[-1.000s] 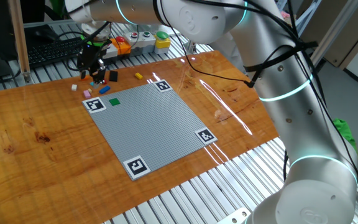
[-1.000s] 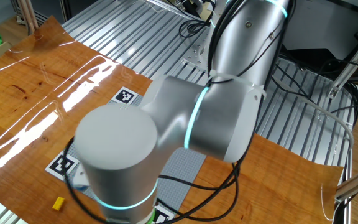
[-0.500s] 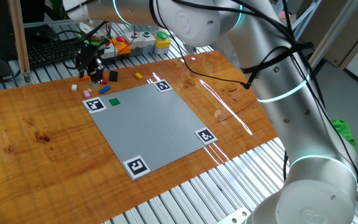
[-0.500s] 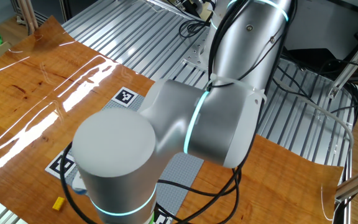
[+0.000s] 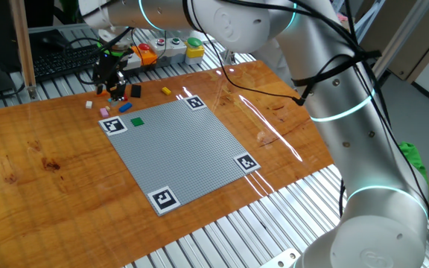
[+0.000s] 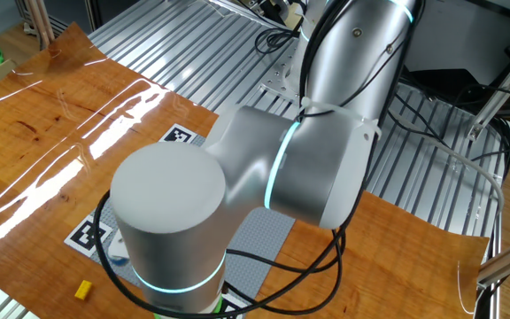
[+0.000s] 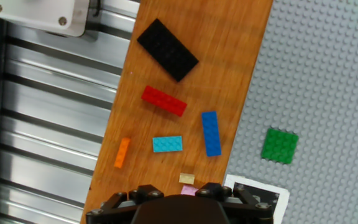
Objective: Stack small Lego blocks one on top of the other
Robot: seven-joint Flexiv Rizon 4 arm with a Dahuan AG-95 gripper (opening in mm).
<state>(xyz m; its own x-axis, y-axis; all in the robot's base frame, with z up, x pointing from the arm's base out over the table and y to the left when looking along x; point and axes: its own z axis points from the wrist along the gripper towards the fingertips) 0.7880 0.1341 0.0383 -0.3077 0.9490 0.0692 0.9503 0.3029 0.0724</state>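
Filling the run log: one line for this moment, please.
gripper: above loose bricks, state unclear | small green square Lego brick: on grey studded baseplate | stack: not started

The table (image 5: pixel 43 160) is brown wood, smooth and shiny. Around it lie ribbed metal bars (image 7: pixel 42 106). The grey plate (image 5: pixel 181 145) is bumpy, dull plastic. The little bricks look like plastic, like the red brick (image 7: pixel 164 101). The robot arm (image 6: pixel 326 159) is smooth, shiny grey.

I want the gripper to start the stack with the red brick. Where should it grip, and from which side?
Come straight down and close on the two long sides of the red brick at mid-length. It lies flat and slanted on the wood, so turn the gripper to match; both flanks are free of neighbours.
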